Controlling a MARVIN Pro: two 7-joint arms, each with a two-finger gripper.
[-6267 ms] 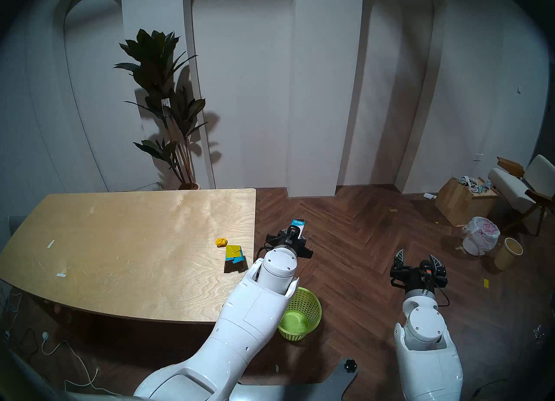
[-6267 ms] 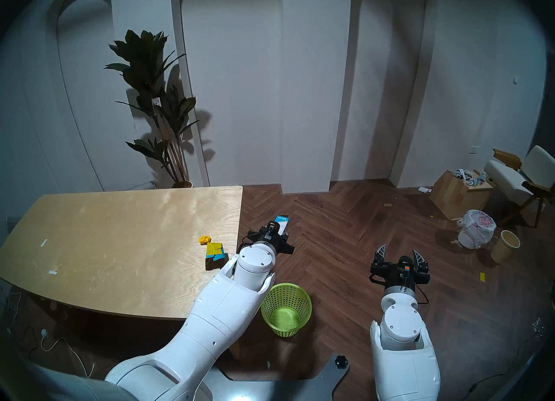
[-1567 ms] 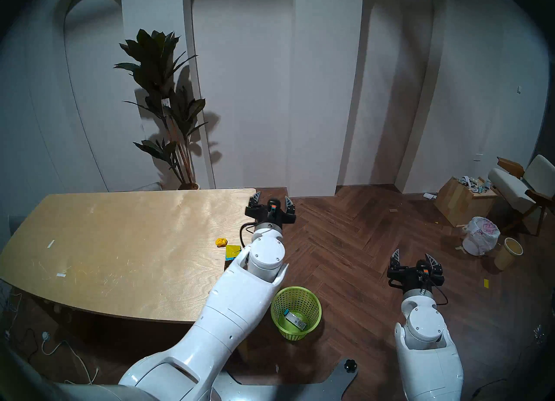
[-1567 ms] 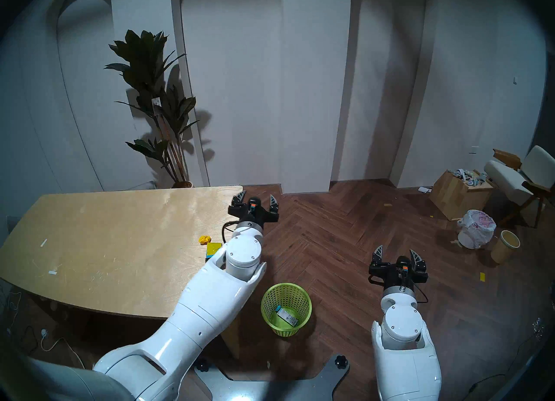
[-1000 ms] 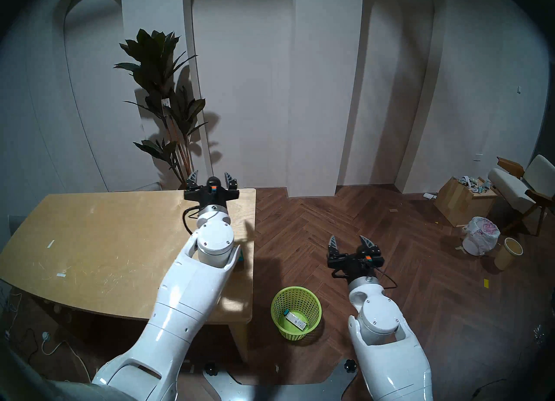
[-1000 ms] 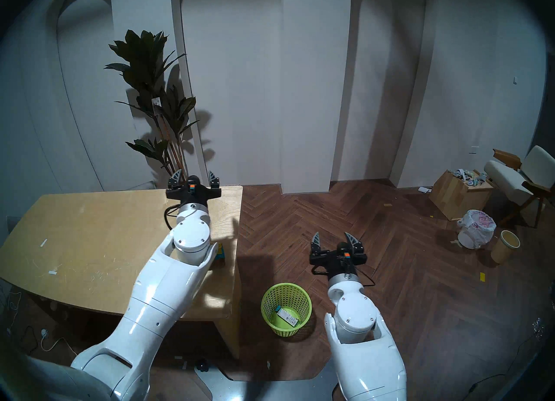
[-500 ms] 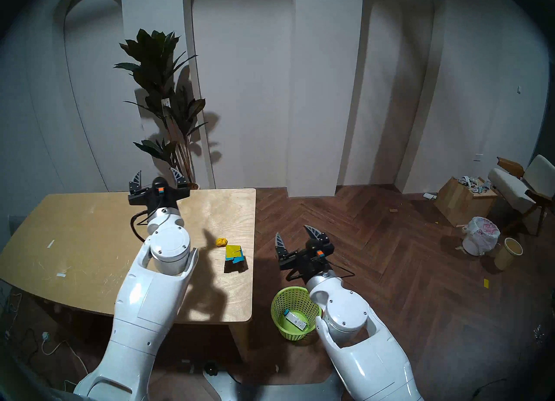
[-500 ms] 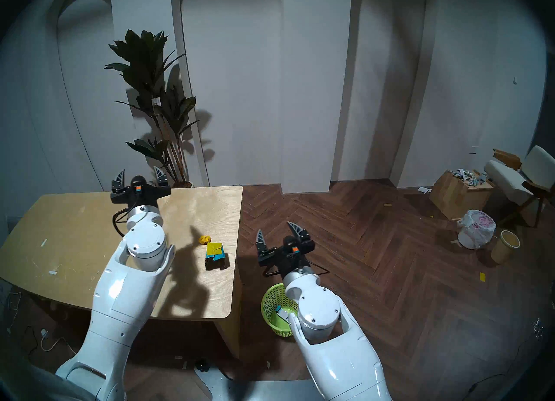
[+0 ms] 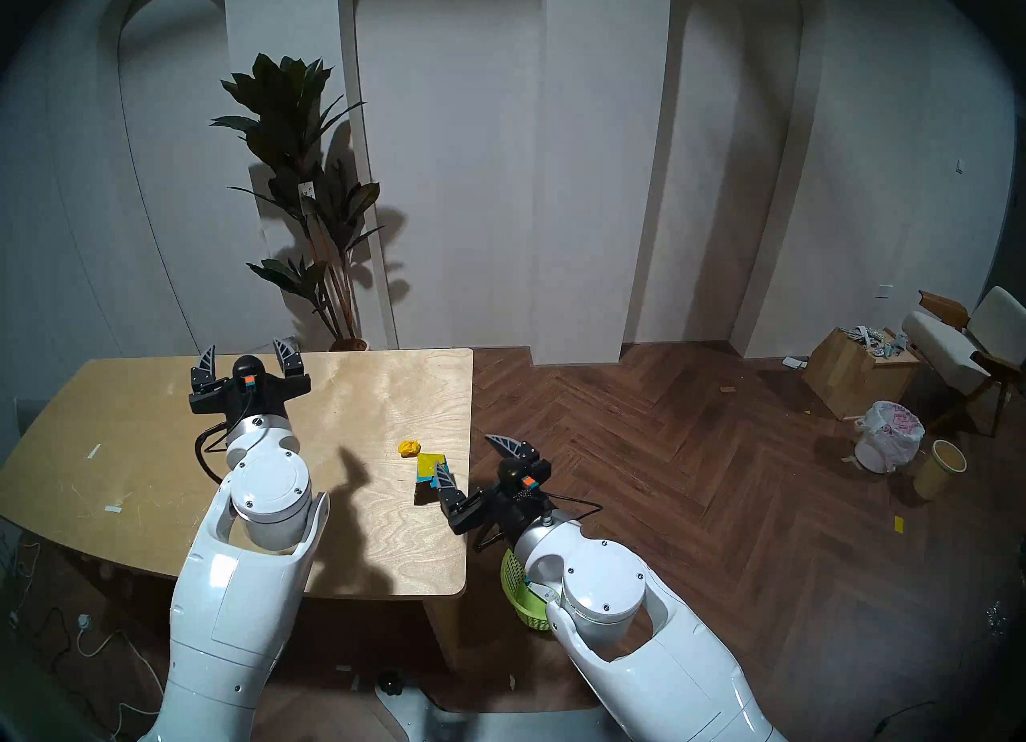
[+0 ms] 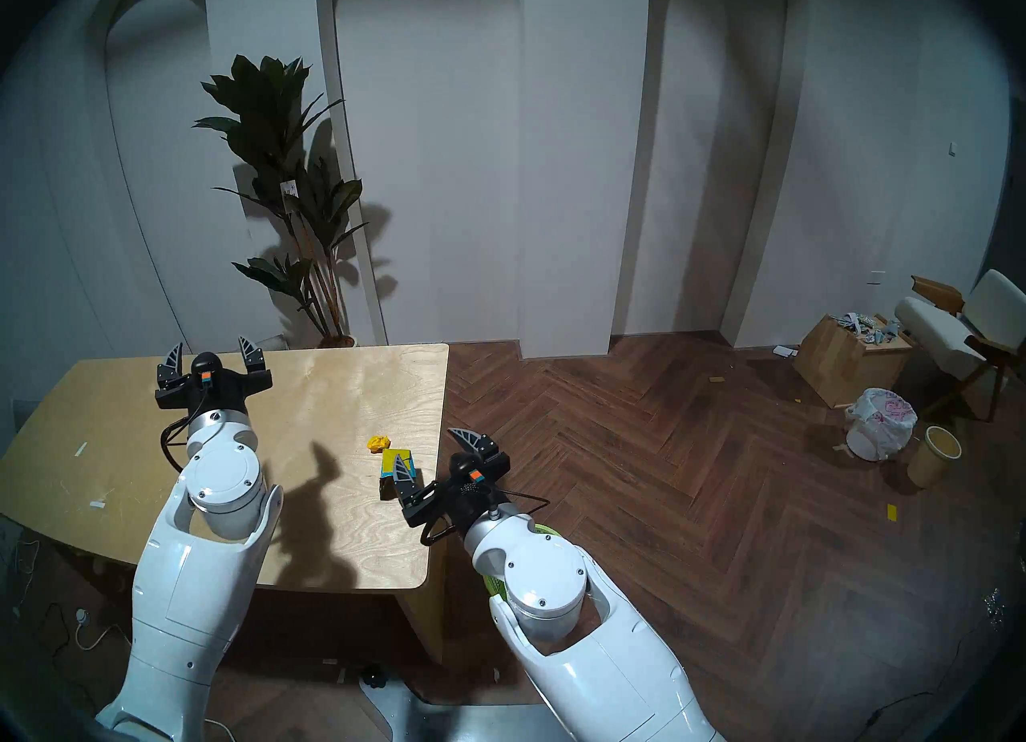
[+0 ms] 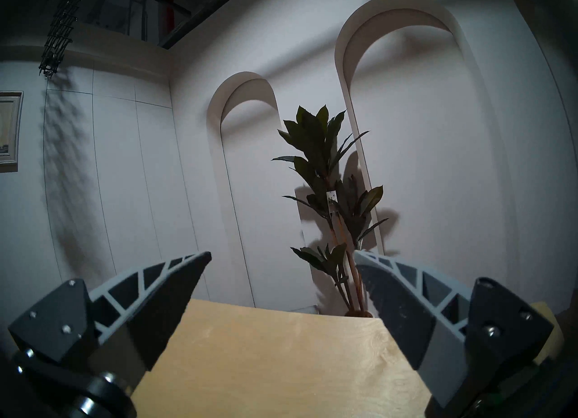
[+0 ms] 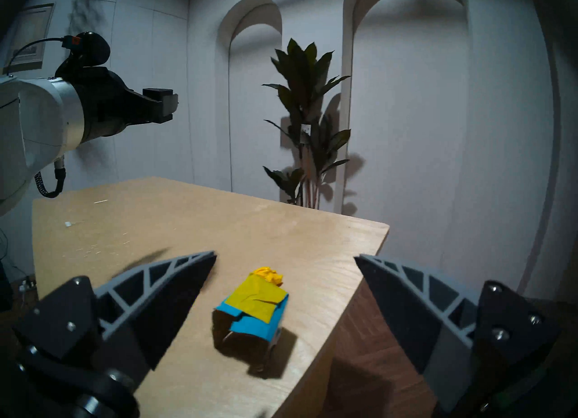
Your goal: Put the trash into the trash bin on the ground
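Lining up on the crushed yellow-and-blue box with dark sides [image 12: 251, 311], near the light wooden table [image 9: 166, 474]'s right edge, crumpled yellow paper ball [image 12: 269, 275] just beyond. Right gripper [image 12: 284, 259] spread wide, empty, short of it. Left gripper [image 9: 247, 356] spread, idle, far left. Next: advance, straddle, pinch, carry to the round lime-green mesh bin [image 9: 513, 574] below.

Left pincer [image 9: 248, 354] and right pincer [image 9: 474, 457] both gape, arms extended.
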